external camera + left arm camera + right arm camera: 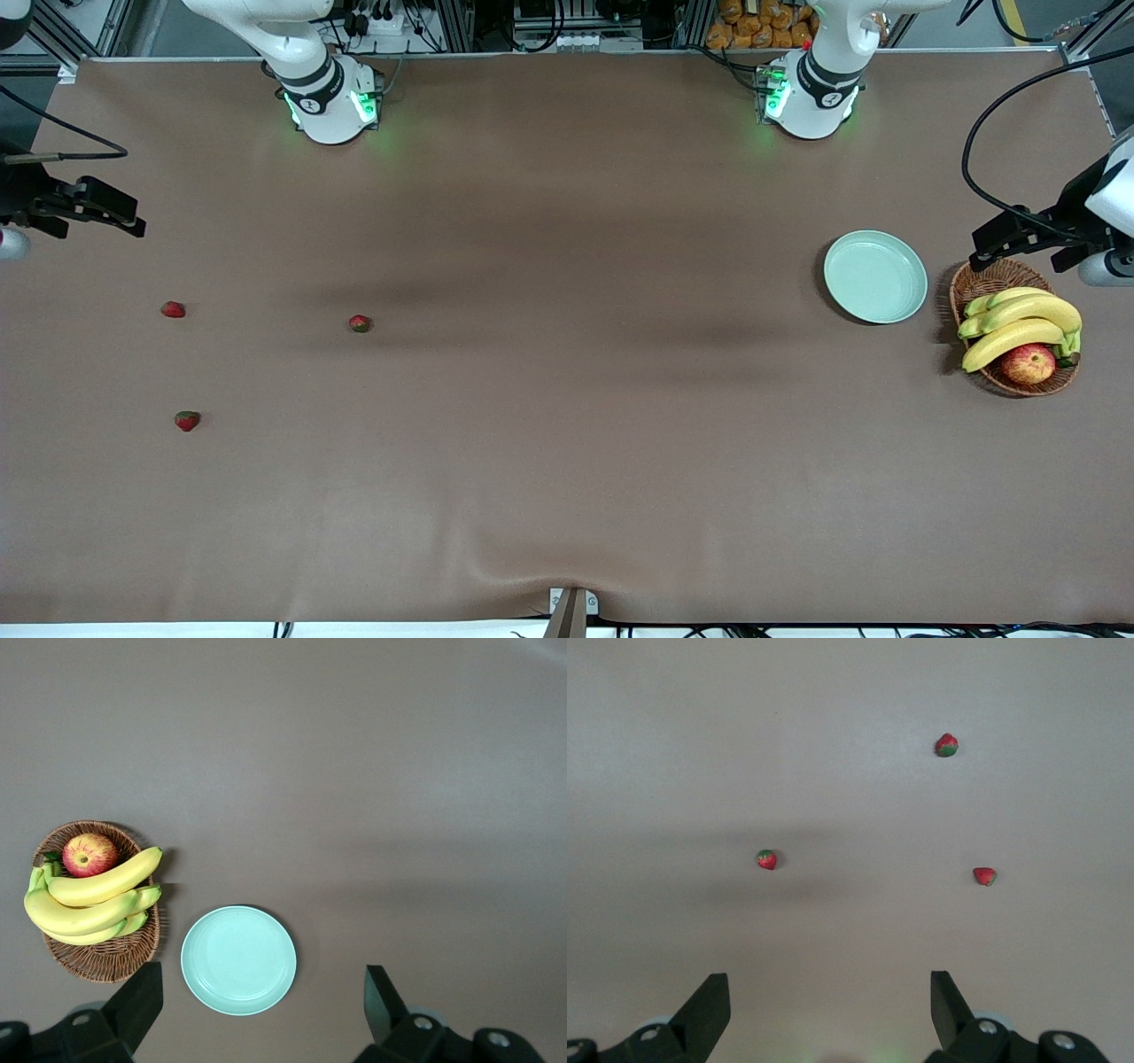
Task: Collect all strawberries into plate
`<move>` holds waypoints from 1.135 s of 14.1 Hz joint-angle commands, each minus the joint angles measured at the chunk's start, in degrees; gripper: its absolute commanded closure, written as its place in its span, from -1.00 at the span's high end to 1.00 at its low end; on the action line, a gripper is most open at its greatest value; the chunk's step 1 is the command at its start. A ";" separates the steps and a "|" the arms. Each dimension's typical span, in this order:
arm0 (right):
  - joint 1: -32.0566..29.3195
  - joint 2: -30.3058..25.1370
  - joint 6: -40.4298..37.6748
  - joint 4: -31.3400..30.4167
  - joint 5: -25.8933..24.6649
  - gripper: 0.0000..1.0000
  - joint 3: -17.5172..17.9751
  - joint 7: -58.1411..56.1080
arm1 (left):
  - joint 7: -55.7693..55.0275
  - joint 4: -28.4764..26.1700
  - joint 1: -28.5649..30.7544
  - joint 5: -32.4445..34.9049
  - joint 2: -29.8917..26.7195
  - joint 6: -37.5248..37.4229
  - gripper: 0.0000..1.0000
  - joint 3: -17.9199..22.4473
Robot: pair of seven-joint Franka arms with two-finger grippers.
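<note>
Nothing collected yet: my right gripper [829, 1014] hangs spread and empty above three strawberries [174, 309] [360, 324] [187, 420]; my left gripper [262, 1014] waits agape over the plate [875, 276], well apart; tiny berries could roll from a misjudged pinch.

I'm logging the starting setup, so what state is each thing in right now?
Strawberries: three, loose on the table toward the right arm's end, none in the plate.
Plate: empty, beside the basket.
Basket: holds bananas and an apple.
Left pincer: open, empty, over the plate.
Right pincer: open, empty, over bare table.
</note>
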 commanded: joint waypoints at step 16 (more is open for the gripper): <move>-1.05 -0.28 -0.71 1.69 -0.67 1.00 0.26 0.55 | -0.56 0.07 -0.12 -0.09 1.29 -0.43 1.00 -0.44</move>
